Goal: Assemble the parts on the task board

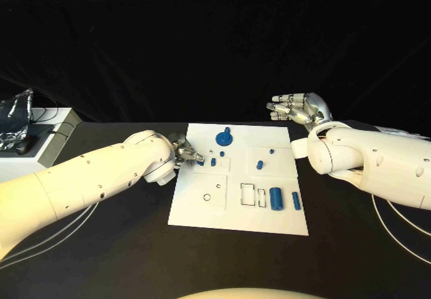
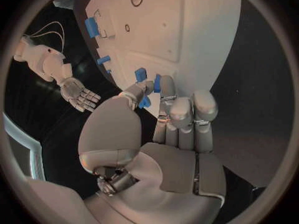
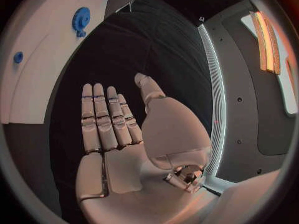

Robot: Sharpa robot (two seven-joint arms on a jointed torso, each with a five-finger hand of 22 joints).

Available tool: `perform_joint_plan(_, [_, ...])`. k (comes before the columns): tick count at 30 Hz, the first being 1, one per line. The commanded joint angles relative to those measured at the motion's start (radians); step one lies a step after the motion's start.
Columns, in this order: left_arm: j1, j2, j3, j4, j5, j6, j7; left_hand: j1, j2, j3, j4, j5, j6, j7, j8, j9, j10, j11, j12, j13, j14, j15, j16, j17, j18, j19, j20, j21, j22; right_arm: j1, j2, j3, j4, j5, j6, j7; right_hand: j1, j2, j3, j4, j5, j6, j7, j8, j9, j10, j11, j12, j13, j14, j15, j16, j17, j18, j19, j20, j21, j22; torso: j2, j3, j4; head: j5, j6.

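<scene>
The white task board (image 1: pixel 202 212) lies in the middle of the table. On it are a blue gear-like part (image 1: pixel 225 137), small blue pieces (image 1: pixel 260 165) and two blue cylinders (image 1: pixel 276 197) near its right side. My left hand (image 1: pixel 187 154) is at the board's left edge and pinches a small blue part (image 1: pixel 213 162) between thumb and fingertips (image 2: pixel 167 92); the same blue part (image 2: pixel 145 102) sits by the thumb in the left wrist view. My right hand (image 1: pixel 296 107) hangs raised beyond the board's far right corner, fingers straight and close together, holding nothing (image 3: pixel 118 134).
A grey box (image 1: pixel 40 140) with crumpled silver foil on it stands at the table's left. Rectangular recesses (image 1: pixel 251 194) and small round holes (image 1: pixel 207 197) are in the board. The gear-like part (image 3: pixel 81 19) lies well away from my right hand's fingers.
</scene>
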Motion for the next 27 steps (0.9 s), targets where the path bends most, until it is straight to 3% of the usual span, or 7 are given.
perform_joint_plan(1, [-0.004, 0.003, -0.002, 0.0, -0.011, 0.018, -0.012, 0.022, 0.015, 0.074, -0.077, -0.003, 0.019, -0.016, 0.001, 0.205, -0.002, -0.007, 0.004, -0.001, -0.001, -0.006, -0.001, -0.001, -0.016, 0.003, 0.004, 0.005, 0.054, 0.0, 0.0, 0.0, 0.002, -0.005, 0.016, 0.011, -0.002, 0.001, 0.004, -0.001, 0.006, -0.01, 0.0, -0.006, -0.002, -0.004, 0.001, -0.003, -0.001, 0.001, 0.0, -0.004, -0.001, -0.021, -0.005, 0.0, 0.003, 0.0, 0.0, 0.0, -0.0001, -0.001, -0.001])
perform_joint_plan(27, [-0.004, 0.011, -0.003, 0.003, -0.032, 0.074, -0.036, 0.027, 0.018, 0.071, -0.076, -0.005, 0.015, -0.014, 0.002, 0.206, -0.006, -0.006, 0.008, -0.001, -0.001, -0.005, 0.001, -0.002, -0.015, 0.005, 0.006, 0.013, 0.059, 0.0, -0.001, 0.0, 0.003, -0.004, 0.02, 0.011, -0.002, 0.002, 0.005, -0.002, 0.006, -0.009, 0.0, -0.006, -0.002, -0.003, 0.001, -0.003, -0.001, 0.002, 0.0, -0.003, -0.001, -0.021, -0.005, 0.0, 0.005, 0.0, 0.0, 0.0002, 0.0008, -0.004, -0.008])
